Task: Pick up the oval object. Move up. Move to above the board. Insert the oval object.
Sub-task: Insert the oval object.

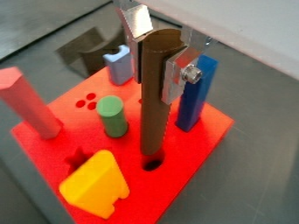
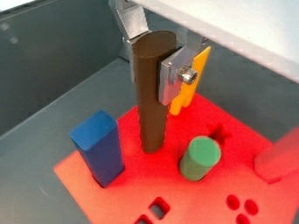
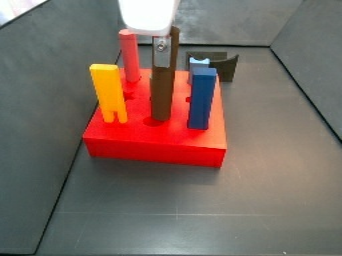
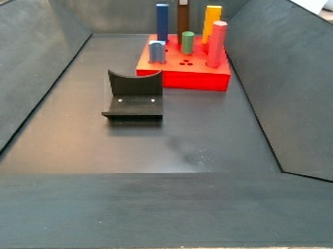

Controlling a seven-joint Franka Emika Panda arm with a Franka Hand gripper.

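My gripper [image 1: 158, 52] is shut on the oval object [image 1: 153, 105], a tall dark brown peg, gripping it near its top. The peg stands upright over the board [image 1: 198, 149], a flat red block. Its lower end is at the mouth of a dark hole in the board; how deep it sits I cannot tell. The gripper [image 2: 152, 54], the peg [image 2: 149, 101] and the board [image 2: 128, 188] also show in a wrist view. In a side view the gripper [image 3: 160, 48] holds the peg [image 3: 160, 92] at the board's [image 3: 154, 142] middle. The peg [image 4: 182, 17] and board [image 4: 196, 78] lie far back.
On the board stand a blue peg [image 1: 193, 98], a green peg [image 1: 111, 116], a salmon-red peg [image 1: 30, 103], a yellow piece [image 1: 100, 184] and a small light blue piece [image 1: 117, 66]. The fixture [image 4: 134, 97] stands on the dark floor beside the board. Grey walls enclose the bin.
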